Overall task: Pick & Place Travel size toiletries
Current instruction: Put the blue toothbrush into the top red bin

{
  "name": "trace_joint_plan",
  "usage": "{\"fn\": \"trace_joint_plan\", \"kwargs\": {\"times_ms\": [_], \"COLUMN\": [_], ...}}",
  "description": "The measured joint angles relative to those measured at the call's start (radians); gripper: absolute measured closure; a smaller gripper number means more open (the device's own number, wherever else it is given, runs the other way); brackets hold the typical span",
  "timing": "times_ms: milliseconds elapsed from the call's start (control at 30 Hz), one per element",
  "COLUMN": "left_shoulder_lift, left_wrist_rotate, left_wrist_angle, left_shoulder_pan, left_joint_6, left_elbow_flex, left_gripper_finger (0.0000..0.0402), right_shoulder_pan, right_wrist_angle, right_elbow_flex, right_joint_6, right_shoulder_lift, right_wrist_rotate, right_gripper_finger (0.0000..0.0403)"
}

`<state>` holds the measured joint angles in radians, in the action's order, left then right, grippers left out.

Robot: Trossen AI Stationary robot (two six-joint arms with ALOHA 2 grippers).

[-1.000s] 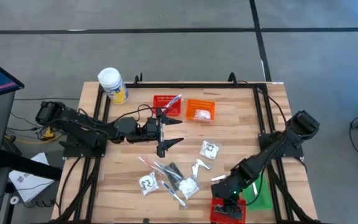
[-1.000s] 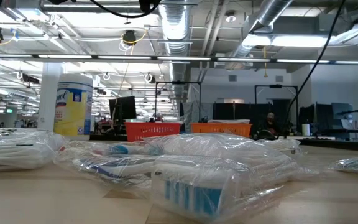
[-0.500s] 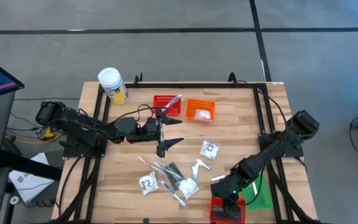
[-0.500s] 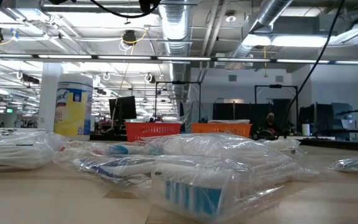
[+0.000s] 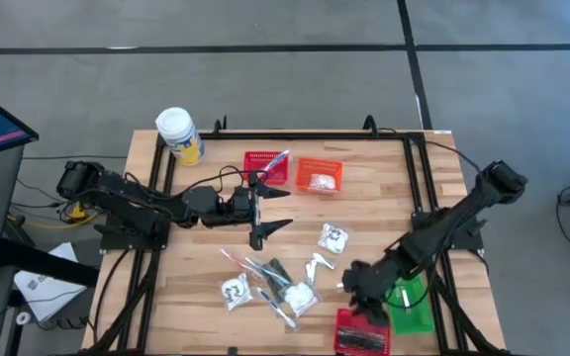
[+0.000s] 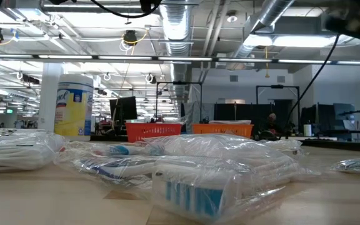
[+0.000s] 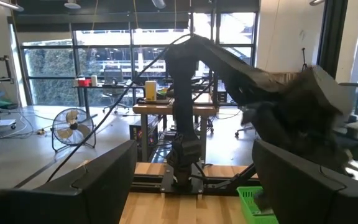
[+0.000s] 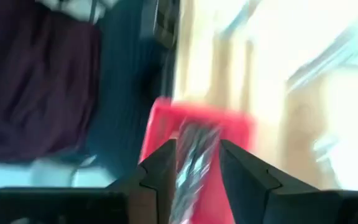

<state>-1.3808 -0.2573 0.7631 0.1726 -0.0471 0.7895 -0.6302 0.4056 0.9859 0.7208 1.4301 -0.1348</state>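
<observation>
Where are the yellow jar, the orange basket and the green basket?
yellow jar (image 5: 175,125), high view, on its white lid.
orange basket (image 5: 319,163), high view, on its far rim.
green basket (image 5: 416,314), high view, on its floor.

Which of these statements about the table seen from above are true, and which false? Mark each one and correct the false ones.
1. The yellow jar with the white lid stands at a far corner of the table. True.
2. The orange basket is empty. False: it holds white packets.
3. The green basket and a red basket sit at the near edge, on the right arm's side. True.
4. The left claw grips a toiletry packet. False: its fingers stand open and hold nothing.
5. The loose toiletries are stacked inside the jar. False: they lie scattered on the wooden tabletop.
</observation>
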Motion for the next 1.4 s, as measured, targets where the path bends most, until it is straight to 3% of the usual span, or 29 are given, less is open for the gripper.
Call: {"fn": "trace_joint_plan", "kwargs": {"times_ms": [167, 433, 733, 1033, 1400], "left_shoulder_lift": [0.000, 0.000, 0.001, 0.001, 0.001], "left_wrist_rotate": [0.000, 0.000, -0.002, 0.000, 0.001], "left_wrist_angle": [0.000, -0.042, -0.199, -0.255, -0.315], "left_shoulder_pan": [0.000, 0.000, -0.031, -0.003, -0.018], "left_joint_6": [0.000, 0.030, 0.196, 0.271, 0.260], "left_elbow_flex": [0.000, 0.000, 0.000, 0.000, 0.000], "left_gripper_finger": [0.0087, 0.0087, 0.0088, 0.0110, 0.0116], "right_shoulder_pan": [0.025, 0.103, 0.304, 0.464, 0.573], "right_wrist_angle": [0.002, -0.061, -0.349, -0.602, -0.489], "right_elbow_flex": [0.000, 0.000, 0.000, 0.017, 0.063], "right_joint_6": [-0.151, -0.504, -0.924, -0.959, -0.908], "right_shoulder_lift": [-0.099, -0.141, -0.133, -0.163, -0.165], "right_wrist_rotate": [0.196, 0.378, 0.425, 0.424, 0.382], "right_gripper_finger": [0.0314, 0.0328, 0.0328, 0.0327, 0.0327]}}
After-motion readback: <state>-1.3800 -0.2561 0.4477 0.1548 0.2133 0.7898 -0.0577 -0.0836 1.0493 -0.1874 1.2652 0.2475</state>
